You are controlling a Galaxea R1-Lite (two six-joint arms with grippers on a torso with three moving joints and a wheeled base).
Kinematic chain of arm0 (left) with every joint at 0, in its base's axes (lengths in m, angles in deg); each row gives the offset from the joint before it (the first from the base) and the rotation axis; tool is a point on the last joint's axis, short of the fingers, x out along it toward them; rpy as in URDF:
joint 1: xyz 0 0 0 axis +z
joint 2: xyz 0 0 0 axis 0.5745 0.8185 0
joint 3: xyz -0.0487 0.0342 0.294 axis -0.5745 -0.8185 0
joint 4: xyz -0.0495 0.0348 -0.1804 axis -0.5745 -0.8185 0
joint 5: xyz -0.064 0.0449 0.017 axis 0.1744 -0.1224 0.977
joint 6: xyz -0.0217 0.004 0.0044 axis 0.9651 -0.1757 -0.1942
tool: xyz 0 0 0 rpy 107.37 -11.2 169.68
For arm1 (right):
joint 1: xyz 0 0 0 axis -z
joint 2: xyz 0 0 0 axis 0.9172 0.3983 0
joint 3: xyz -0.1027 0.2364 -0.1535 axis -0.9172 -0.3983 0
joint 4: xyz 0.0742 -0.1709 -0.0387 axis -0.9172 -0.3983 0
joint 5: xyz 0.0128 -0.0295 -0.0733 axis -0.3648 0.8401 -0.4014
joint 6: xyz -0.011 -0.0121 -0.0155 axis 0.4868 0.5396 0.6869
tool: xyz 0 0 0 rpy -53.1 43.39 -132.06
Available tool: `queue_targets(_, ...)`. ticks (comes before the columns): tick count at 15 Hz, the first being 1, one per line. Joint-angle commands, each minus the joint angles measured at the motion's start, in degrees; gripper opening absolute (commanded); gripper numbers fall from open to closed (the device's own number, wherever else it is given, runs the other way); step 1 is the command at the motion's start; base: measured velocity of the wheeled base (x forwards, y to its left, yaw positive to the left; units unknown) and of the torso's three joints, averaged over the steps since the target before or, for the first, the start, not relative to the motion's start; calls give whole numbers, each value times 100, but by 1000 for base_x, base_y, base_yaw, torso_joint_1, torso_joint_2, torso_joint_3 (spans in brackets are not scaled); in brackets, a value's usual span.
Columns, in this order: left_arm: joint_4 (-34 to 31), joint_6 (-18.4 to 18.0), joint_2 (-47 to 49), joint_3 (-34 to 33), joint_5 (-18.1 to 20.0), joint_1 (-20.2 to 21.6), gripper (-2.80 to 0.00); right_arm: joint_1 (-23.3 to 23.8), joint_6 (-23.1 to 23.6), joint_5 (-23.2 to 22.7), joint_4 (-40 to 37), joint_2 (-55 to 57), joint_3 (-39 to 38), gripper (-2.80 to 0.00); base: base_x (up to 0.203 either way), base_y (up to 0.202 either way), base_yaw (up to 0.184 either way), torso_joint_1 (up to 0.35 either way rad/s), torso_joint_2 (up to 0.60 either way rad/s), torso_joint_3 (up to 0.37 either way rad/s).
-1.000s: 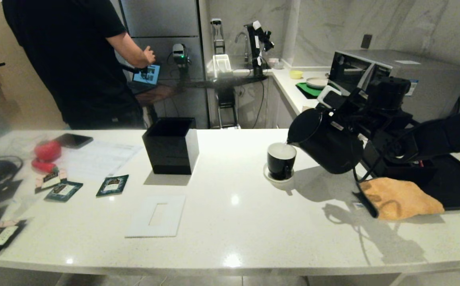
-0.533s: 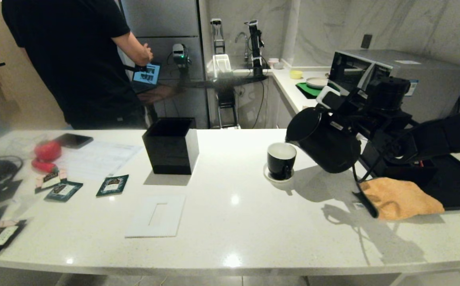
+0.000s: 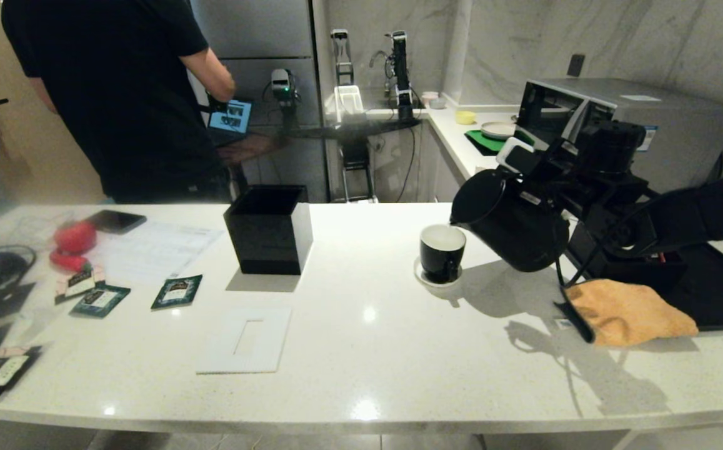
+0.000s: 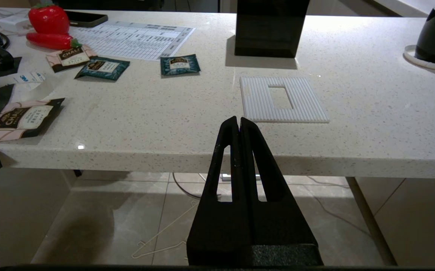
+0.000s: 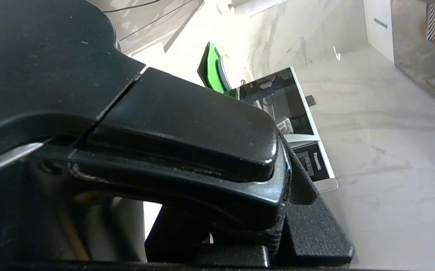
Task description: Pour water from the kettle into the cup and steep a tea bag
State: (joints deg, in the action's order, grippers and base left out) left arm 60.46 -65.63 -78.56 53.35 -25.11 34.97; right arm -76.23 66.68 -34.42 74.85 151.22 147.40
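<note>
The matte black kettle (image 3: 511, 228) hangs tilted above the counter, its pointed lip just over the rim of the cup (image 3: 441, 252). The cup is a glossy black mug with a white inside, standing on a small white saucer (image 3: 427, 278). My right gripper (image 3: 564, 178) is shut on the kettle's handle, which fills the right wrist view (image 5: 172, 124) with one finger (image 5: 315, 214) showing beside it. Tea bag sachets (image 3: 177, 291) lie flat at the counter's left. My left gripper (image 4: 239, 122) is shut and empty, low in front of the counter's edge.
A black open square box (image 3: 269, 228) stands left of the cup, with a white ribbed plate (image 3: 245, 339) in front of it. An orange cloth (image 3: 630, 310) and a black tray (image 3: 720, 294) lie at the right. A person (image 3: 111, 94) stands behind the counter.
The kettle's lip has stayed just over the cup's rim. The person behind the counter has shifted slightly. My left gripper has not moved.
</note>
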Motion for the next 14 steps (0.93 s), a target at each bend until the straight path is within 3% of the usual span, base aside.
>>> queue_targets(1,1,4,9,0,-1,1,-280,4,79,-81,18,-2,12,-280,0,0,0,0,0,0)
queue_targets(14,1,4,0,0,-1,1,-280,48,441,-312,-19,-28,3,-280,0,0,0,0,0,0)
